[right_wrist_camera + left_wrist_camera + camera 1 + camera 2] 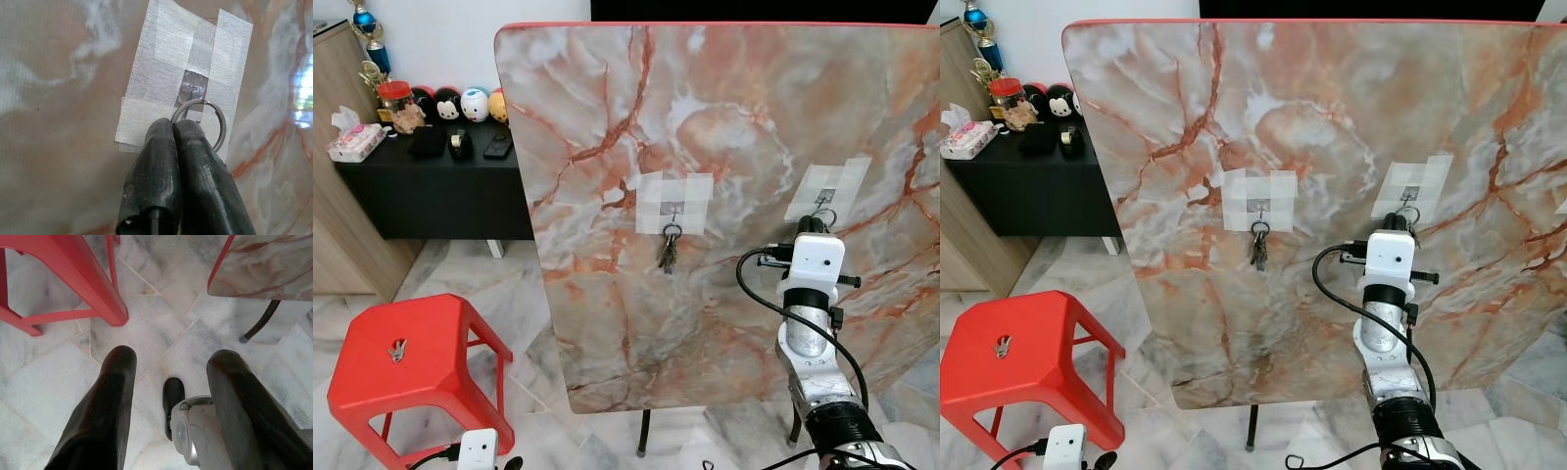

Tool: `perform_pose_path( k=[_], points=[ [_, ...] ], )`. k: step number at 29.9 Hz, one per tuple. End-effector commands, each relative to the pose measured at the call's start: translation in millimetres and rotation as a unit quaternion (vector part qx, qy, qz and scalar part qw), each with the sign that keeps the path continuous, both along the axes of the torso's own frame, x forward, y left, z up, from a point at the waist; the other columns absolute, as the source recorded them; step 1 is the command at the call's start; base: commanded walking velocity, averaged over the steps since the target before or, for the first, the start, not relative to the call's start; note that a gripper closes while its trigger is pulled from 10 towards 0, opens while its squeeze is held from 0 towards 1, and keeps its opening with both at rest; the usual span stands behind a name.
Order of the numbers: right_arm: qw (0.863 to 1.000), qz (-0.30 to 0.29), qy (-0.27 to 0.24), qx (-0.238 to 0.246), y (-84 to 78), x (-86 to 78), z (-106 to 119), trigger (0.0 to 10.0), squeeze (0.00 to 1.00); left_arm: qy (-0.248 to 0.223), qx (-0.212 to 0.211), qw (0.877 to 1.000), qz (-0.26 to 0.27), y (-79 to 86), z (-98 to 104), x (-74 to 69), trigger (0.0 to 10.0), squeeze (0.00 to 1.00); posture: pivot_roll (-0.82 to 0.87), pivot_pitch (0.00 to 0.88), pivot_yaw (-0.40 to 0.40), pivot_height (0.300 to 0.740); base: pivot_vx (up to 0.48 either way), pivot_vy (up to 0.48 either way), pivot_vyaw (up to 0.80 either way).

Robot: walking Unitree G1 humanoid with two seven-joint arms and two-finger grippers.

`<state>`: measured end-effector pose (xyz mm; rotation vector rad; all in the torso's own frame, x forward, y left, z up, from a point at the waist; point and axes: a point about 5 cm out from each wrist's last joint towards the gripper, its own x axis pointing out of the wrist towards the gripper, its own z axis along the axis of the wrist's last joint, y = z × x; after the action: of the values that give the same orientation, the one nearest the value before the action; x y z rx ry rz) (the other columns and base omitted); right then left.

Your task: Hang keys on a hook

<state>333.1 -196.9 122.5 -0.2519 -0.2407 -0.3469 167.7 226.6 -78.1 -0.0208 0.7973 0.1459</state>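
An upright marble-patterned board (705,147) carries two clear hooks under white tape patches. From the left hook hangs a bunch of keys (669,251). My right gripper (173,125) is raised to the right hook (192,90) and is shut on a metal key ring (222,128). The ring's upper edge lies against the hook; whether it is over the hook I cannot tell. In the head view the ring (828,217) shows just above the right gripper (811,225). My left gripper (171,357) hangs low over the floor, open and holding nothing.
A red plastic stool (406,357) stands at the lower left, close to my left arm. A black cabinet (440,186) with toys, a tissue pack and a jar is at the back left. The board's dark leg (259,323) rests on the marble floor.
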Motion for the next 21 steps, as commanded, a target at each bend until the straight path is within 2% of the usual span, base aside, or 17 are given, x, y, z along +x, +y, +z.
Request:
perform_pose_path(
  k=[1,12,21],
  points=[
    [1.0,-0.002,-0.018,0.007,-3.2,4.9,13.2,10.0,0.0,0.015,0.003,1.0,-0.006,-0.1,-2.5,-4.0,10.0,0.0,0.14,0.0,-0.031,0.74,0.0,0.0,0.0],
    [0.999,0.022,0.008,0.023,-1.0,10.8,10.8,10.0,0.0,0.015,0.006,1.0,-0.006,2.3,-2.2,-4.7,10.0,0.0,0.15,0.0,-0.028,0.74,0.0,0.0,0.0],
    [0.999,0.013,0.016,0.035,-4.2,10.9,8.8,10.0,0.0,0.016,0.007,1.0,-0.005,3.9,-2.0,-5.1,10.0,0.0,0.15,0.0,-0.027,0.74,0.0,0.0,0.0]
  ],
)
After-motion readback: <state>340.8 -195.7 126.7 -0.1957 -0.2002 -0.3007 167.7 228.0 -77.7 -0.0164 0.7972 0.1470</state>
